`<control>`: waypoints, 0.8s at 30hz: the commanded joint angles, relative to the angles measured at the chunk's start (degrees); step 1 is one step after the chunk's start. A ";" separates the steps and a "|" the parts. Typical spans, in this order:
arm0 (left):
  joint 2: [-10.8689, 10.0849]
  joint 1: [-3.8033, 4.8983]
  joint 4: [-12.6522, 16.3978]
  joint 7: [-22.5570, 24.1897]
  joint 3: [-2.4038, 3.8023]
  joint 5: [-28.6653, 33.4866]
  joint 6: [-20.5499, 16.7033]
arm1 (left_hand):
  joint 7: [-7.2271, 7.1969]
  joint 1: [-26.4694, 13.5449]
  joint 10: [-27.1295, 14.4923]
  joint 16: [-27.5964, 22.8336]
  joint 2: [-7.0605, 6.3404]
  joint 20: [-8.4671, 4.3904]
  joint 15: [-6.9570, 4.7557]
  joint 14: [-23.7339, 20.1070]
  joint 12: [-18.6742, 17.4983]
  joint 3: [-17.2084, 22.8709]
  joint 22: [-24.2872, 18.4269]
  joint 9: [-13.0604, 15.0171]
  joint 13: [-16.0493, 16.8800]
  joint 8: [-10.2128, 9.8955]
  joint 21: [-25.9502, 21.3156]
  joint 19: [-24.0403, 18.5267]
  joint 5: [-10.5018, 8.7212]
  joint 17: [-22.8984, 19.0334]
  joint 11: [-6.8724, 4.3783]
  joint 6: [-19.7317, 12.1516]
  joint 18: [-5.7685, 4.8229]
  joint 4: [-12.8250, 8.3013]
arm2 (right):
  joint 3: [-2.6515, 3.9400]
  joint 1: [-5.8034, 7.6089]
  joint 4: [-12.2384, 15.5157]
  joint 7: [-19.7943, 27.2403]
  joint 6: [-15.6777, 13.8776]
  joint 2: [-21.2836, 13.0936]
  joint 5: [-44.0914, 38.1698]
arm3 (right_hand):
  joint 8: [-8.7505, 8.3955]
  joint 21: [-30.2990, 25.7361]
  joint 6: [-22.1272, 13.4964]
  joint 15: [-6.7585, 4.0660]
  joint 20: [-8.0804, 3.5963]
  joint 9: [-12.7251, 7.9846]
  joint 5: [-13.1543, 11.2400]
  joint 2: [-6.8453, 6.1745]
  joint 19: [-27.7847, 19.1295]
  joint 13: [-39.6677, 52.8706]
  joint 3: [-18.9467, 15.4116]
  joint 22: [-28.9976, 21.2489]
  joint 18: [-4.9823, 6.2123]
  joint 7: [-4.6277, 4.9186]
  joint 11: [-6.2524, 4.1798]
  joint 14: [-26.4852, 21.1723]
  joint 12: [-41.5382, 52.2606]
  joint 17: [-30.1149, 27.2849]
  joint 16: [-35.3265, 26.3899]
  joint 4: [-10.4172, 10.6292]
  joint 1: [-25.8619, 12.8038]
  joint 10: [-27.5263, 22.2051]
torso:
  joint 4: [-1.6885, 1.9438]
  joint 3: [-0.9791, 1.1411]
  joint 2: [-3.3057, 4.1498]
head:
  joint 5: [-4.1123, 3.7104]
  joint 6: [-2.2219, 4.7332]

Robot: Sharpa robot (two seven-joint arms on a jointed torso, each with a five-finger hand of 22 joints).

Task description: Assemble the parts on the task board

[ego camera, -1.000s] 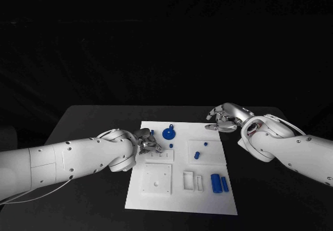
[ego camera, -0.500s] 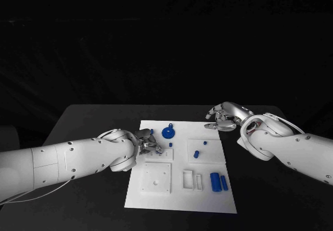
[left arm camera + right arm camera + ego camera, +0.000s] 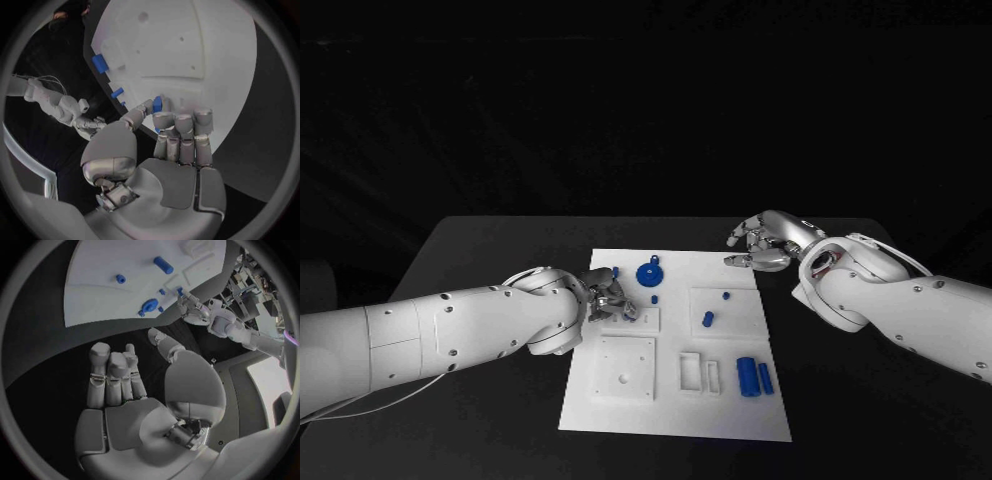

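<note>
At the white task board [image 3: 672,400] centre-table, I see my left hand [image 3: 606,297] over its 9 o'clock edge, pinching a small blue part [image 3: 157,104] between thumb and fingertips. My right hand [image 3: 764,243] hovers off the board's 1 o'clock corner, fingers curled, holding nothing. Two blue cylinders [image 3: 754,380] lie toward 4 o'clock.

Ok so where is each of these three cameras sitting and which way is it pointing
Head view: on the robot's head, looking down at the black table and white board; both arms enter, left hand over the board, right hand at its far corner.
Left wrist view: behind the left hand, facing the board; fingertips hold a small blue piece.
Right wrist view: behind the right hand, facing the board across the table.
Shared: both wrist views show the board and the opposite hand.
</note>
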 commanded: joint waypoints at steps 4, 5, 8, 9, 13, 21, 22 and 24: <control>0.12 -0.04 0.02 -0.08 0.04 -1.35 1.77 | -3.78 -0.11 1.44 0.26 0.52 -6.64 -6.00 5.77 0.15 0.45 0.73 0.01 0.08 1.18 0.36 0.40 -0.34 -0.06 -2.13 7.88 0.91 0.10 | 0.01 -0.02 0.07 0.28 0.79 0.02 -0.12 | 0.25 -0.20 -0.71 0.02 -0.30 0.06 0.31 0.16 0.01 -0.10 -0.08 0.67 1.84 1.20 0.06 0.10 0.38 0.10 -0.39 0.28 0.06 -0.39 | -0.02 0.00 0.00 | 0.09 -0.14; 0.14 -0.04 0.01 -0.07 0.04 -1.56 1.79 | -3.79 -0.12 1.45 0.27 0.56 -6.64 -6.00 5.78 0.15 0.48 0.73 0.01 0.08 1.20 0.36 0.40 -0.33 -0.06 -2.14 7.89 0.91 0.09 | 0.01 -0.02 0.07 0.28 0.79 0.02 -0.12 | 0.25 -0.20 -0.71 0.02 -0.30 0.06 0.31 0.16 0.01 -0.10 -0.08 0.67 1.84 1.20 0.06 0.10 0.39 0.10 -0.39 0.28 0.05 -0.39 | 0.00 0.00 0.00 | 0.09 -0.13; 0.14 -0.05 -0.04 -0.15 0.04 -1.70 1.74 | -3.80 -0.12 1.47 0.36 0.77 -6.64 -5.98 5.80 0.19 0.75 0.75 -0.03 0.11 1.29 0.38 0.37 0.17 -0.06 -2.15 7.89 0.96 -0.17 | 0.01 -0.02 0.09 0.28 0.78 0.02 -0.12 | 0.26 -0.20 -0.68 0.01 -0.30 0.07 0.37 0.18 0.03 -0.12 -0.11 0.67 1.84 1.19 0.06 0.11 0.40 0.10 -0.39 0.32 0.01 -0.39 | -0.01 0.00 0.02 | 0.10 -0.13; 0.16 -0.06 -0.09 -0.18 0.04 -1.78 1.78 | -3.80 -0.19 1.47 0.39 0.89 -6.63 -5.97 5.79 0.20 0.84 0.76 -0.05 0.12 1.33 0.40 0.37 0.47 -0.06 -2.15 7.87 0.97 -0.27 | 0.01 -0.02 0.08 0.28 0.76 0.04 -0.12 | 0.27 -0.21 -0.68 0.01 -0.30 0.07 0.38 0.19 0.03 -0.12 -0.11 0.67 1.84 1.19 0.05 0.11 0.40 0.10 -0.38 0.34 0.01 -0.39 | -0.01 0.00 0.02 | 0.10 -0.13; 0.25 -0.06 -0.26 -0.27 0.04 -1.95 1.52 | -3.79 -0.29 1.46 0.41 0.98 -6.61 -5.96 5.79 0.20 0.91 0.77 -0.07 0.12 1.37 0.42 0.36 0.68 -0.07 -2.14 7.86 0.98 -0.38 | 0.01 -0.02 0.09 0.28 0.80 0.06 -0.12 | 0.27 -0.21 -0.67 0.00 -0.30 0.07 0.42 0.20 0.03 -0.13 -0.12 0.68 1.84 1.19 0.05 0.11 0.41 0.10 -0.39 0.36 -0.01 -0.39 | -0.04 0.01 -0.02 | 0.14 -0.19; 0.74 -0.08 -1.16 -0.38 0.04 -1.96 1.78 | -3.77 -0.61 1.45 0.42 1.04 -6.58 -5.93 5.75 0.19 0.92 0.77 -0.13 0.13 1.43 0.44 0.36 0.30 -0.10 -2.12 7.80 0.99 -0.43 | 0.01 -0.02 0.09 0.29 0.80 0.07 -0.11 | 0.29 -0.21 -0.63 -0.01 -0.30 0.08 0.49 0.20 0.05 -0.16 -0.16 0.68 1.84 1.18 0.04 0.11 0.43 0.11 -0.39 0.40 -0.05 -0.39 | -0.02 0.01 -0.03 | 0.12 -0.22; 0.77 -0.10 -1.20 -0.39 0.04 -1.96 1.86 | -3.77 -0.63 1.45 0.42 1.04 -6.58 -5.93 5.74 0.19 0.92 0.77 -0.13 0.13 1.43 0.45 0.36 0.25 -0.11 -2.12 7.79 0.99 -0.43 | 0.01 -0.02 0.08 0.28 0.80 0.07 -0.11 | 0.29 -0.21 -0.63 -0.01 -0.30 0.08 0.49 0.20 0.05 -0.16 -0.16 0.68 1.84 1.18 0.04 0.12 0.43 0.11 -0.39 0.41 -0.05 -0.39 | -0.04 0.04 -0.01 | 0.11 -0.20; 0.83 -0.13 -1.22 -0.41 0.04 -1.96 2.09 | -3.77 -0.69 1.45 0.42 1.03 -6.57 -5.93 5.74 0.19 0.93 0.77 -0.14 0.13 1.45 0.45 0.37 0.15 -0.11 -2.12 7.79 0.99 -0.45 | 0.01 -0.02 0.08 0.28 0.81 0.07 -0.11 | 0.29 -0.21 -0.62 -0.01 -0.30 0.08 0.51 0.20 0.05 -0.17 -0.17 0.68 1.84 1.17 0.04 0.12 0.44 0.11 -0.39 0.42 -0.06 -0.39 | -0.04 0.03 0.00 | 0.07 -0.23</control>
